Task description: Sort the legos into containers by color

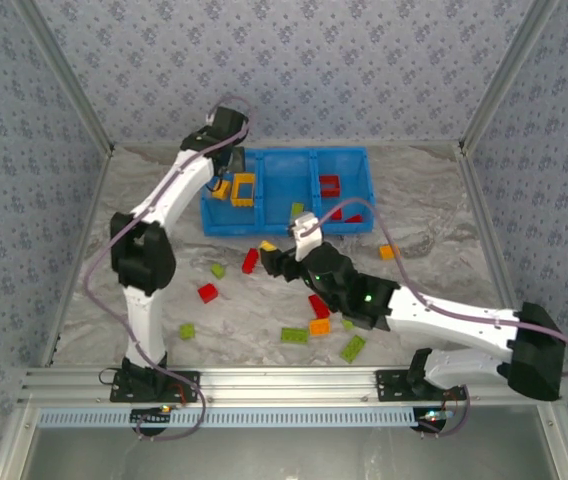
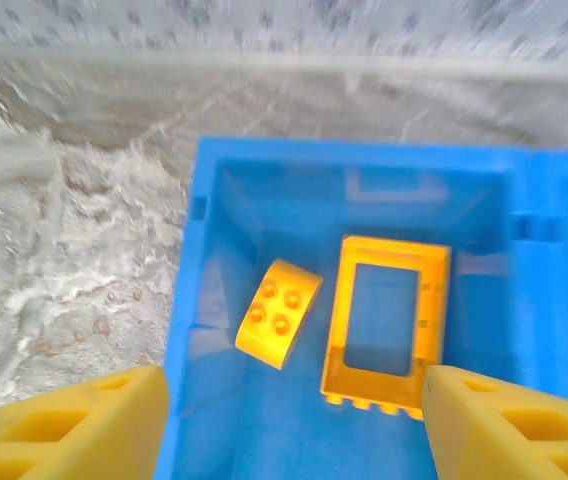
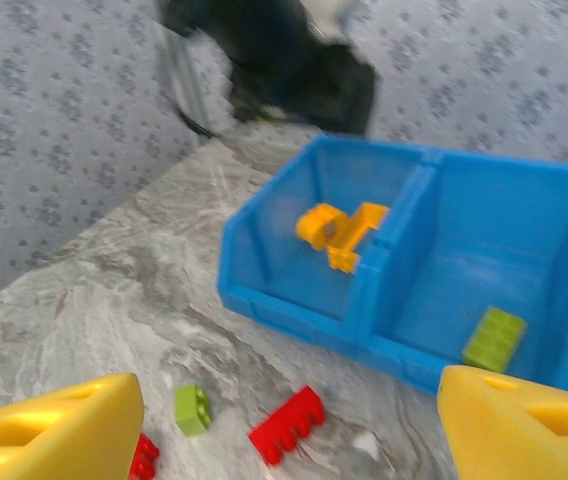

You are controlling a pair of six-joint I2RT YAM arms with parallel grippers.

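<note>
Right gripper [image 3: 291,400]: spread wide, empty, above a red brick [image 3: 286,425] on the bench [image 1: 444,260].
Risk: a green brick [image 3: 192,408] sits nearby, so a sloppy close could knock it away.
Left gripper [image 2: 294,430]: wide, empty, over the bin [image 1: 264,226].
Legos: a glossy yellow frame [image 2: 389,320] and a yellow brick [image 2: 278,312] in the left compartment; others are loose in front.

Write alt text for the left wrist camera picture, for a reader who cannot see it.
An orange-yellow open frame and a small four-stud orange-yellow brick sit in the end compartment of a blue bin, seen from above. The left tool hovers open over it, its yellow fingers at the bottom corners.
</note>
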